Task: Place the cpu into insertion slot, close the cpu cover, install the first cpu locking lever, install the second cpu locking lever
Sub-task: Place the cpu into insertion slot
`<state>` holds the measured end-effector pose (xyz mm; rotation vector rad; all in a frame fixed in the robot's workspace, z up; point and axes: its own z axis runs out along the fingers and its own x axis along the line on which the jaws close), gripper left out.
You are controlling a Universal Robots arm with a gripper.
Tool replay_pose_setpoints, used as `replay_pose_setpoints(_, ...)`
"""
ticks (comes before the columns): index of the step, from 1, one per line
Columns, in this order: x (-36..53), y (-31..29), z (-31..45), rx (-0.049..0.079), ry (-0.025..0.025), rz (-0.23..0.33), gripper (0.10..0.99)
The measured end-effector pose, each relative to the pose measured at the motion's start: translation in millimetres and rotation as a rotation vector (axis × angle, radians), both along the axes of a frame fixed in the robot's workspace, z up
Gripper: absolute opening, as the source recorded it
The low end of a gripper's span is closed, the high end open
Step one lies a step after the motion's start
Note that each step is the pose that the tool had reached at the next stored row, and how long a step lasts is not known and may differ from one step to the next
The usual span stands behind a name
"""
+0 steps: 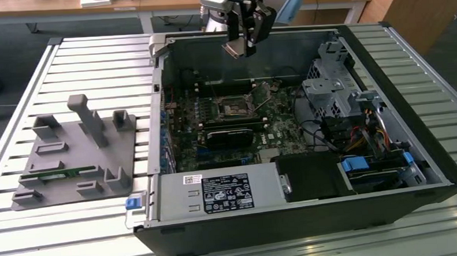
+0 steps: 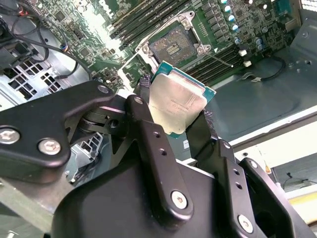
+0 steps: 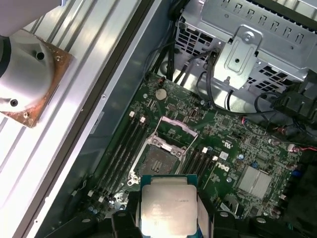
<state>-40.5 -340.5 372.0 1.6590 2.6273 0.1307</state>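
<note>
The gripper (image 2: 176,106) is clamped on the cpu (image 2: 178,101). Its two matte black fingers (image 2: 148,129), slim bars dotted with screw heads, press on opposite edges of the chip. The cpu is a thin square with a dull, brushed silver lid and a narrow green board edge around it, and the second wrist view shows it tilted. In the first wrist view the cpu (image 3: 167,208) hangs in the air between the dark pads of the gripper (image 3: 167,215), clear of the board below it. The insertion slot (image 3: 159,161) lies on that board as an open black square with a dark, finely pinned centre and a thin metal rim. The cpu cover (image 3: 174,130), a silvery frame with a cut-out middle, appears to stand hinged up at the slot's far edge, though its exact angle is hard to judge. Long, narrow black memory slots (image 3: 124,144) run beside the socket on the glossy green motherboard (image 3: 233,144). A perforated, bare steel drive cage (image 3: 257,39) sits past the board. In the exterior view the gripper (image 1: 244,43) hovers over the open black computer case (image 1: 411,68), above the insertion slot (image 1: 234,106). The case lies on a ribbed aluminium table (image 1: 95,70), and a grey plastic fixture block (image 1: 61,170) sits toward the exterior view's left.
</note>
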Motion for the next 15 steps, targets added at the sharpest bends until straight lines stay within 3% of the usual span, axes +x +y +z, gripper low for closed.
replay_pose_setpoints(15, 0.0, 0.0, 0.0, 0.0, 0.0, -0.084, 0.541)
